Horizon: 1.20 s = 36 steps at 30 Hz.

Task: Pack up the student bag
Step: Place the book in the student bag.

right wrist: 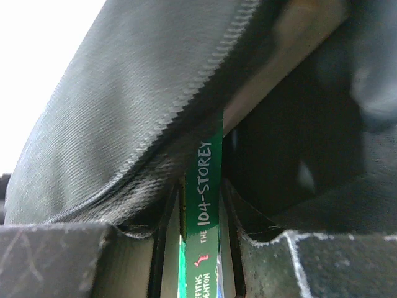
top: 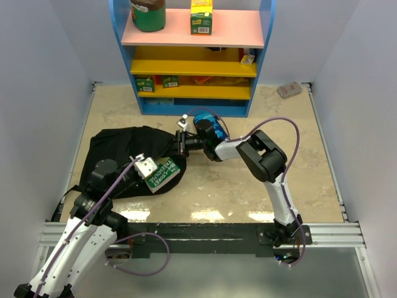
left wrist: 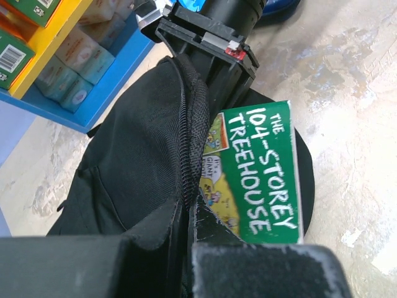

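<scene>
Pinching bag (top: 118, 146) edge w/ L gripper (left wrist: 185, 215), R gripper (right wrist: 201, 233) clamping green book (left wrist: 260, 167)

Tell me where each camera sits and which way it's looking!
Top: high up behind the arms, looking down on the table, student bag and shelf; left arm and right arm show.
Left wrist: behind the left gripper, looking along the bag's zipper toward the shelf; its fingers show at the bottom.
Right wrist: behind the right gripper, looking into the bag's opening; its fingers show.
Shared: both wrist views see the green book.
</scene>
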Available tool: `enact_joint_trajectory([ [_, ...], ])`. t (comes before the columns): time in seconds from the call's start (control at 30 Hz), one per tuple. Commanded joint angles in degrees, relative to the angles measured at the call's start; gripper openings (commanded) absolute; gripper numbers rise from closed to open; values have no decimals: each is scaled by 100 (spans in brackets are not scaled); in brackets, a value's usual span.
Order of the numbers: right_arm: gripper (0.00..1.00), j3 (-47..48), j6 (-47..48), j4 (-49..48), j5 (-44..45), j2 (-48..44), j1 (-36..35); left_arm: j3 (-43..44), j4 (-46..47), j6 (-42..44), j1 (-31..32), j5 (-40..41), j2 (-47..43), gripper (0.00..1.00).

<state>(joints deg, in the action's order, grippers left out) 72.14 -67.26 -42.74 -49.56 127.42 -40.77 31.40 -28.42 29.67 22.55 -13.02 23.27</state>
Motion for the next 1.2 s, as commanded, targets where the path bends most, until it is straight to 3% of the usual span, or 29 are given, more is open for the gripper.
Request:
enact_joint_trajectory([
  [0.0,0,108,-128,706,1691,-735,-141,332,452,21,-22,-483,-1237,0],
  [0.4,0,-218,-1412,573,3741,-1140,-352,367,320,74,-31,-509,-1298,0],
  [0.6,0,19,-1623,1093,4937,-1263,-791,314,381,39,-31,-535,-1281,0],
  [0.83,1,1118,-1263,2305,6002,-964,-1793,270,461,30,-31,-518,-1272,0],
  [0.87,18,1153,-1124,2462,5993,-938,-1811,279,469,30,-31,-509,-1281,0],
  [0.97,51,1171,-860,2788,5774,-911,-1803,270,434,65,-31,-491,-1325,0],
  [1.07,63,1214,-307,3130,5440,-789,-1697,209,469,100,-31,-465,-1369,0],
  [1.17,63,979,81,3475,5518,-937,-1688,200,531,74,-31,-465,-1360,0],
])
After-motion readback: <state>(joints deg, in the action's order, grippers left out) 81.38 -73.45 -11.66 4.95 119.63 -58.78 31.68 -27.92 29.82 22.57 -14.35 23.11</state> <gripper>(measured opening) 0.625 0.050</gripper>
